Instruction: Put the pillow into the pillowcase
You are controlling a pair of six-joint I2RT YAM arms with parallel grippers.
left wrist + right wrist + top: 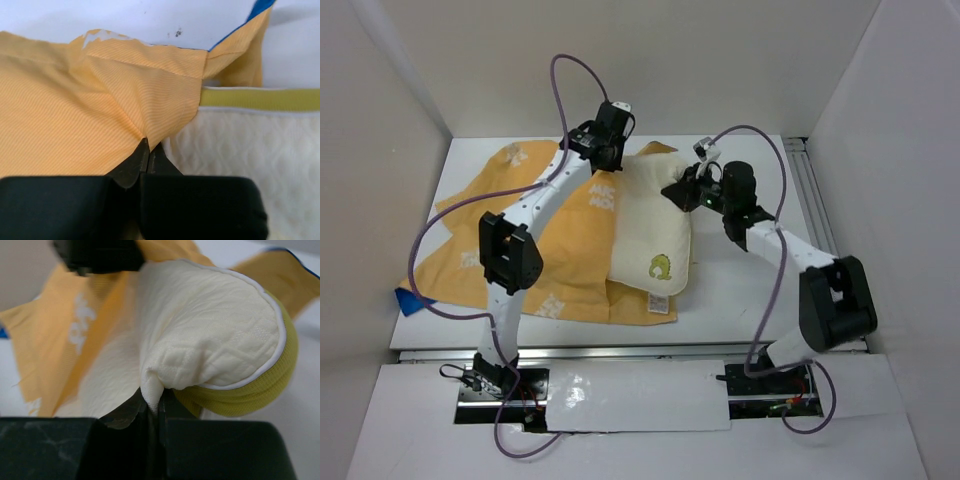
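Pillow (650, 235), long axis near-to-far, pillowcase (555, 255) at its left; left end effector (148, 150) pinches pillowcase edge beside pillow's far corner, right end effector (152, 399) clamps pillow's far end.

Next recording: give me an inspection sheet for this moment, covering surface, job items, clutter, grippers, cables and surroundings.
Surface: white table, its left part largely under cloth.
Job's things: pillowcase spread out orange face up, with a blue corner showing at the left; pillow lying on its right part, not inside.
Clutter: nothing seen.
Grippers: left gripper has its fingers shut on a pillowcase fold; right gripper has its fingers shut on a pillow corner, holding it raised.
Cables: purple cables loop from both arms; the left one crosses the pillowcase in the top view.
Surroundings: white walls on three sides; metal rail along the table's right edge.
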